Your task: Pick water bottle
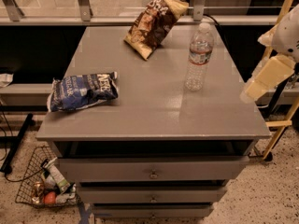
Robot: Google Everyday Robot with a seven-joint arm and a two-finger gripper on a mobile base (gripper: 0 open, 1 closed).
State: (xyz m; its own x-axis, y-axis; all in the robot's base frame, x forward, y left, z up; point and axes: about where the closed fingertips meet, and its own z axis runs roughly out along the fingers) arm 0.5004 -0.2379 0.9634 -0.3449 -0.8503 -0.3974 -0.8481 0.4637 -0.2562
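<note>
Grey counter [149, 118] up front, and on it the water bottle [199, 57] stood upright in the far right part of the top, white cap on, white label with red and blue print round its upper half. It stood alone, nothing touching it, set a little in from the right edge.

Off that right edge hung the gripper [261, 83], a cream-coloured piece angled down and left from the white arm [288, 31], out past the counter's side and clear of the bottle, lower than the cap. Whether its jaws were clenched or released, I couldn't tell from where I stood.

Back and to the left of the bottle, a brown snack bag [154, 22] leaned at the counter's far edge, its top propped against the rail [117, 18] behind. Well apart, over at the left edge, a blue chip bag [83, 91] lay flat and crumpled, one corner poking past the side.

Below the top were three grey drawers [154, 172] with small knobs. Down on the speckled floor [275, 195] at the left sat a wire basket [28, 192] with a few odds and ends inside. A yellow wooden frame [279, 124] stood to the right, behind the arm.
</note>
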